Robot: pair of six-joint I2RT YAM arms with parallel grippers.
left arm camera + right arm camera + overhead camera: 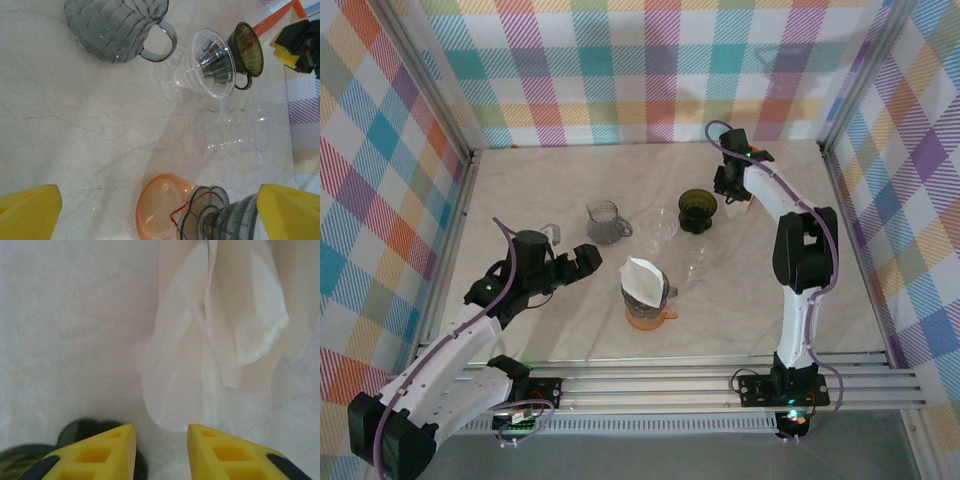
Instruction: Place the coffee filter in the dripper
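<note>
**A:** Checking the left gripper (160,215) first: how do its yellow fingers (30,212) stand?

**B:** Spread wide, clamping nothing, above the pale marble-patterned tabletop (75,125). Just ahead of them is a round orange plastic saucer (160,205) with a ribbed grey glass dripper (210,220) sitting on it.

**A:** And the filter?

**B:** From above, a white folded paper coffee filter (642,278) stands in that grey dripper, sticking up past the rim.

**A:** The right gripper (161,450)?

**B:** It is at the far side of the tabletop, beside a dark green glass dripper (698,208). Its fingers (95,455) are a narrow gap apart and hold nothing. White paper filters (215,340) stand upright in an orange holder just ahead of the tips. Whether the tips touch the paper I cannot tell.

**A:** What lies between the arms?

**B:** A grey glass pitcher with a handle (605,222), a clear glass dripper (663,226) and a clear glass cup (698,268), all apart from both grippers.
</note>
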